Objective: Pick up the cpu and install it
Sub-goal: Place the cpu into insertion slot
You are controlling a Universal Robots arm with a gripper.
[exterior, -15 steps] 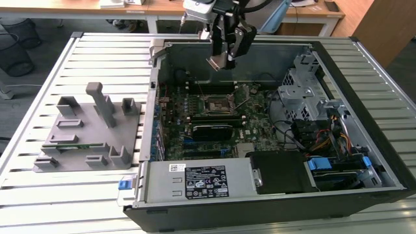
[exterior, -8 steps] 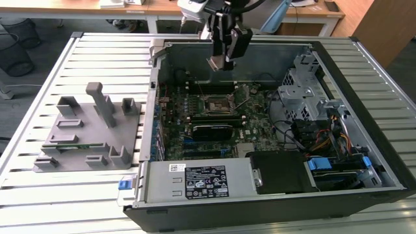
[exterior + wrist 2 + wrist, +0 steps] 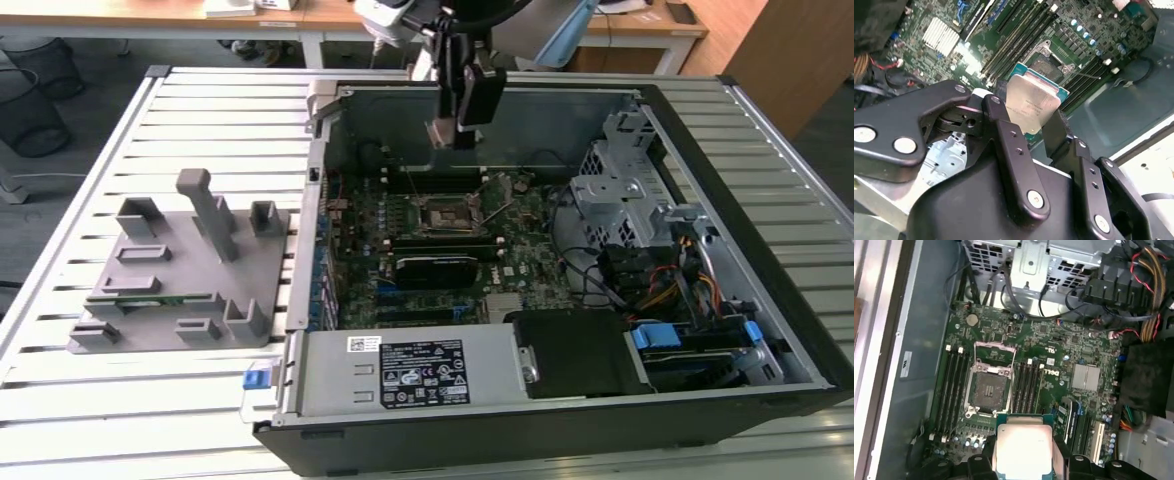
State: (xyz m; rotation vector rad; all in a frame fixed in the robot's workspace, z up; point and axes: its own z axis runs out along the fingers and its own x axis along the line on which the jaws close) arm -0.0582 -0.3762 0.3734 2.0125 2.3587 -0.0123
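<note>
My gripper (image 3: pixel 451 135) hangs over the back part of an open computer case (image 3: pixel 747 150), shut on the cpu (image 3: pixel 442 133). The cpu (image 3: pixel 1033 100) is a flat square chip with a shiny silver top and a thin green edge, pinched by two opposite edges between black fingers (image 3: pixel 1001 125). In the first wrist view the cpu (image 3: pixel 1023 445) sits between the fingers (image 3: pixel 985 460), a little off from the open black socket (image 3: pixel 988 387) with its metal frame. That socket (image 3: pixel 443 212) lies on the green motherboard (image 3: pixel 521 225), below and in front of the gripper.
Memory slots (image 3: pixel 951 385) flank the socket. A metal drive cage (image 3: pixel 621 180) and bundled cables (image 3: pixel 667 290) fill the case on the exterior view's right, with a power supply (image 3: pixel 414 370) at the front. A grey fixture block (image 3: pixel 187 270) stands on the slatted table (image 3: pixel 80 400) to the left.
</note>
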